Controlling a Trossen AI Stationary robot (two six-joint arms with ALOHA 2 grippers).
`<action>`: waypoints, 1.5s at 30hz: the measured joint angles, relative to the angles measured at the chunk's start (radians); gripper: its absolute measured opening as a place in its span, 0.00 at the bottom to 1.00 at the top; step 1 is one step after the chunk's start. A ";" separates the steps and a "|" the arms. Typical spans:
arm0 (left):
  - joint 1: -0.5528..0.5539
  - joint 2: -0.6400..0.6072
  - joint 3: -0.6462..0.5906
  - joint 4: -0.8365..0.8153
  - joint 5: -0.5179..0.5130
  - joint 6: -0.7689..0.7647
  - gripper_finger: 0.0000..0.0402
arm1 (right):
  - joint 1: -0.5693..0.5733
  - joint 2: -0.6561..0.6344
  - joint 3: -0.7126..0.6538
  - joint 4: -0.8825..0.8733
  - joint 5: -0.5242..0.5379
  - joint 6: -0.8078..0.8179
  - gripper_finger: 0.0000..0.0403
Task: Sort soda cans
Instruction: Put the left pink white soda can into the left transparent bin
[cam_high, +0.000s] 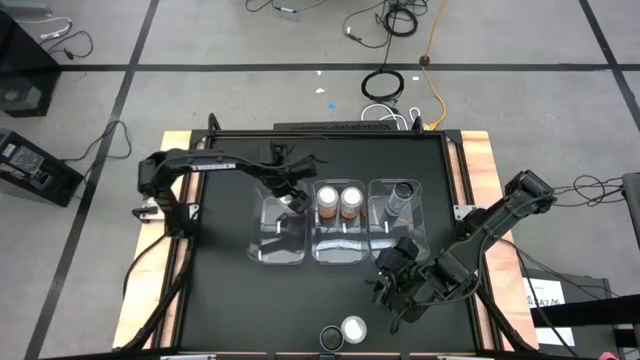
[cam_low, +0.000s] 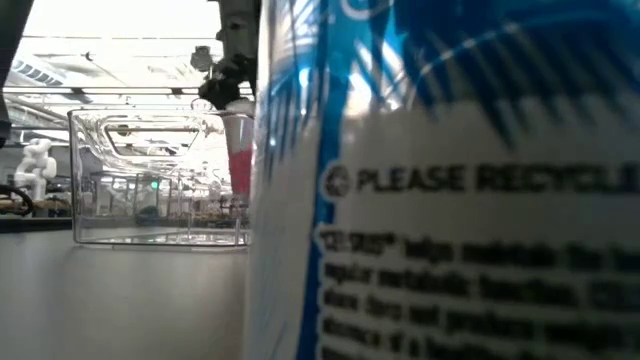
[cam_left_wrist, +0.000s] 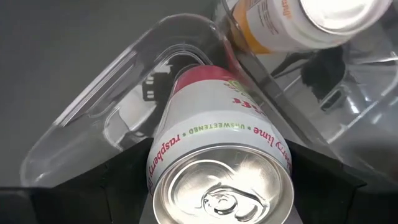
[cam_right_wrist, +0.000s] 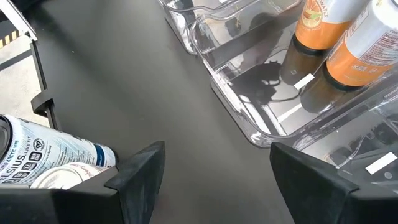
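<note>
Left pincer (cam_high: 292, 197) grasps a pink can (cam_left_wrist: 221, 168) upright, over the left bin (cam_high: 278, 245) at frame centre in the high view; contact with the bin floor cannot be confirmed.

Right pincer (cam_high: 392, 285) stands released, nothing between its jaws, lower right of centre, near a blue-and-white can (cam_right_wrist: 43, 152) on the surface (cam_high: 220, 300).

Two orange cans (cam_high: 338, 200) occupy the middle bin; a dark can (cam_high: 400, 196) the right bin.

Risks: releasing the pink can while tilted or too high may topple it against the bin wall. The right pincer, approaching off-centre, may knock over the can by the front edge.
</note>
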 joint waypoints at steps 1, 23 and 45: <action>0.000 0.011 0.000 0.008 0.000 0.000 0.80 | 0.000 0.000 0.000 0.000 0.000 0.000 0.70; 0.032 0.101 0.001 0.066 -0.083 -0.001 0.84 | 0.000 0.000 0.000 -0.002 0.000 -0.015 0.70; 0.032 0.101 0.001 0.091 -0.084 -0.003 0.84 | 0.000 0.000 0.000 0.000 0.000 -0.016 0.70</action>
